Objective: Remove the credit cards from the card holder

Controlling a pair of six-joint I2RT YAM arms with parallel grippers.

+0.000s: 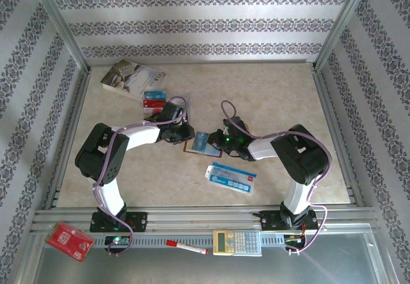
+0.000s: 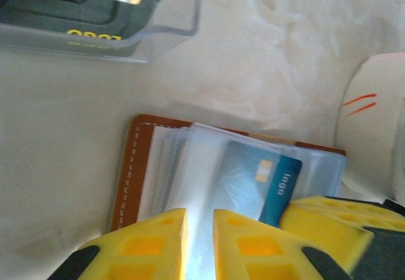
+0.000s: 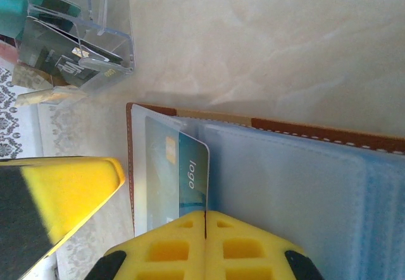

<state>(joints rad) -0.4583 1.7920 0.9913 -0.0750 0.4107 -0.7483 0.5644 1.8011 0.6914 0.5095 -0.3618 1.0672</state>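
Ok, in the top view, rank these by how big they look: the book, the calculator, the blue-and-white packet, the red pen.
1. book, largest
2. calculator and blue-and-white packet: too alike to rank
3. red pen, smallest

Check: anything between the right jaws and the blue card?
Nothing visible. The blue plastic card pokes partly out of its clear sleeve in the reddish-brown leather card holder, and the right gripper has its jaws shut at that bare edge.

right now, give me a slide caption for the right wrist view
Shut right hand at the edge of a blue card in the open card holder, clear box of cards nearby
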